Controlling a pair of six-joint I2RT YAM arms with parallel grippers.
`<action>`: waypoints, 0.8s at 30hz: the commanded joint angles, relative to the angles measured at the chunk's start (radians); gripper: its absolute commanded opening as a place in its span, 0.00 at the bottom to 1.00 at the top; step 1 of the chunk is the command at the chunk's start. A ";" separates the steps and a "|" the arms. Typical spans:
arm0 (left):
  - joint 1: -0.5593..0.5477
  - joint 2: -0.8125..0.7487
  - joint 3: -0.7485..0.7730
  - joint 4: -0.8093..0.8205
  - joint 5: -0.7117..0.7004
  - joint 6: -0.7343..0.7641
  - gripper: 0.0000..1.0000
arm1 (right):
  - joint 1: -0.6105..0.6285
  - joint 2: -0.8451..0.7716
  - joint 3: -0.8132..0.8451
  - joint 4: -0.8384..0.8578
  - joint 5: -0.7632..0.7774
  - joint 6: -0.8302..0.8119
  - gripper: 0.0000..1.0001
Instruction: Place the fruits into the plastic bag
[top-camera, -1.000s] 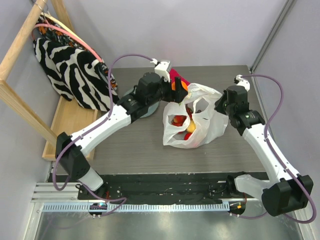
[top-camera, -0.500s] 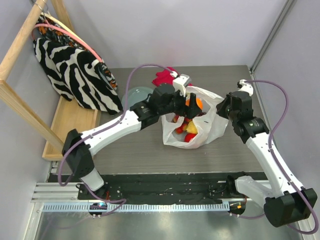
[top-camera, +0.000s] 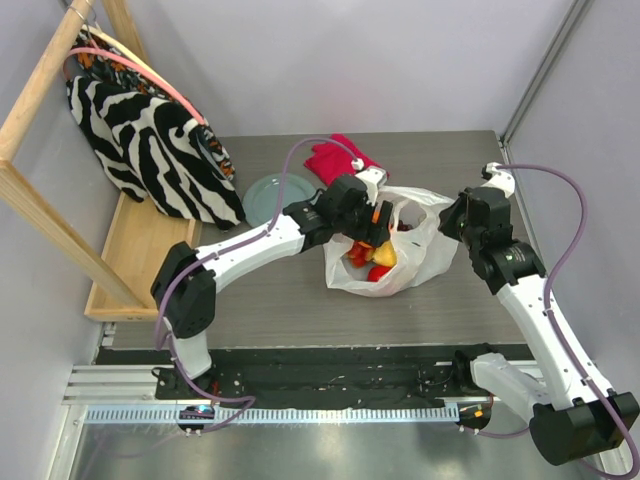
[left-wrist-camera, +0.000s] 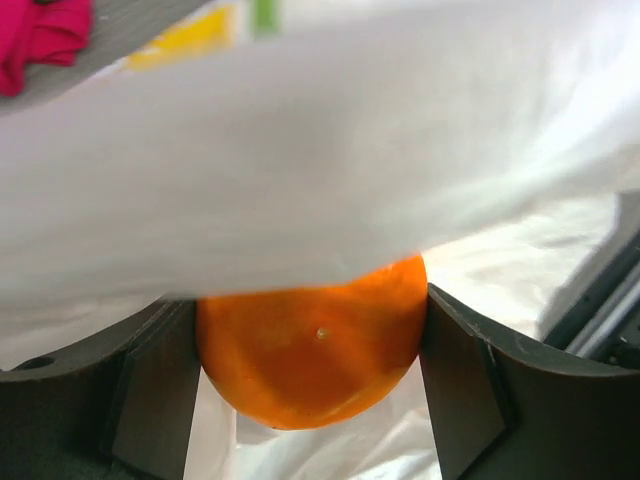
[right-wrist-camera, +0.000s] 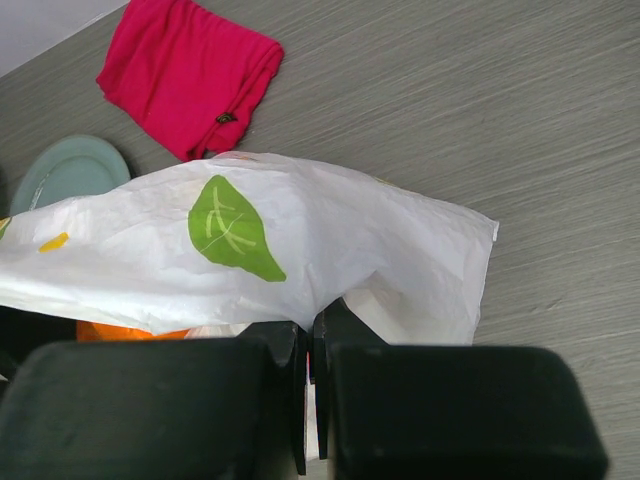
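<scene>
Grey wood-grain table (top-camera: 270, 290) fills the middle of my overhead view, walled in by pale panels. Right of centre on it sits the plastic bag (top-camera: 418, 262): thin, crinkly white film, translucent, with green and yellow print showing on the right wrist camera. Its mouth gapes upward, and through it I see red and yellow fruits (top-camera: 375, 262) heaped inside, though I can't tell which fruit is which.

At the upper left edge of that mouth, the left gripper (top-camera: 377, 216) has its dark fingers spread wide and clamped on the orange (left-wrist-camera: 310, 350), one on each flank. The orange is smooth, round and glossy. On the left wrist camera a blurred sheet of bag film hides its top, and only the lower half shows.

The right gripper (top-camera: 458, 215) is at the bag's upper right edge. Its jaws are pressed together with a sliver of white film between them, and the film drapes over the fingers. How much plastic is caught I can't make out.

Beyond the bag toward the top of the overhead view lies a folded red cloth (top-camera: 335, 158), soft and matte. Left of it is a round grey-green plate (top-camera: 262, 196), partly hidden by the left arm. In the upper left a zebra-striped garment (top-camera: 140, 130) hangs from a wooden frame (top-camera: 35, 100), cut off by the frame edge.
</scene>
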 joint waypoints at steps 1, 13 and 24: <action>0.018 -0.016 0.001 -0.020 -0.101 0.027 0.50 | -0.001 -0.017 0.005 0.017 0.039 -0.023 0.01; 0.004 0.158 0.190 -0.113 -0.043 0.036 0.57 | -0.001 -0.011 0.006 0.017 0.021 -0.013 0.01; 0.004 0.156 0.193 -0.121 -0.043 0.053 0.89 | -0.001 0.000 0.006 0.012 0.019 -0.009 0.01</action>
